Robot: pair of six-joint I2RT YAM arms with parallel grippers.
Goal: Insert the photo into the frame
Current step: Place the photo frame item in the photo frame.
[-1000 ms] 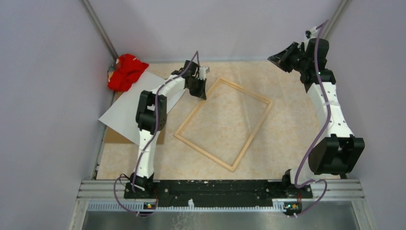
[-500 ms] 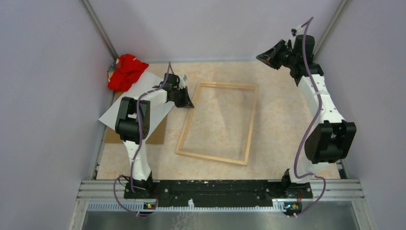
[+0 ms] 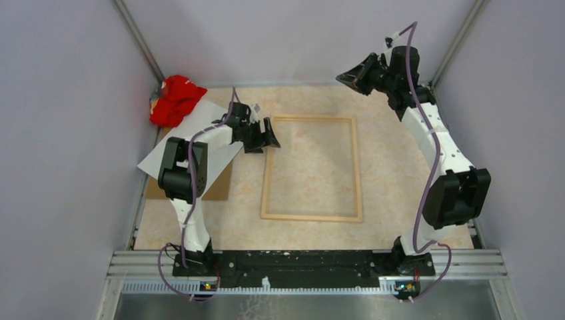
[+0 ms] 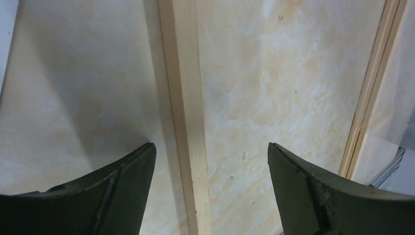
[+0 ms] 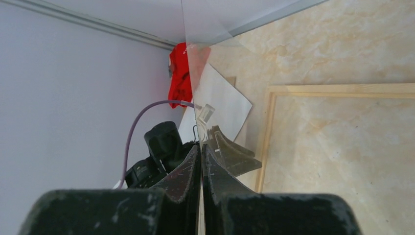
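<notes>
The light wood frame [image 3: 311,217] lies flat mid-table, its sides square to the table edges. My left gripper [image 3: 272,133] is open over the top of its left rail. In the left wrist view that rail [image 4: 183,98] runs between the spread fingers of the left gripper [image 4: 210,147], touching neither. The photo [image 3: 180,150] lies whitish back up at the left. My right gripper [image 3: 346,77] is raised at the back. In the right wrist view the right gripper [image 5: 200,147] is shut on a thin clear sheet [image 5: 192,83], seen edge-on.
A brown backing board [image 3: 218,188] lies under the photo's near edge. A red cloth [image 3: 174,99] is bunched in the back left corner. Grey walls close in the left, back and right sides. The arm bases sit on the metal rail [image 3: 306,260] in front.
The frame has swung round from a slanted position to square with the table. My left gripper has opened off the frame's rail. The right arm has shifted left, still shut.
</notes>
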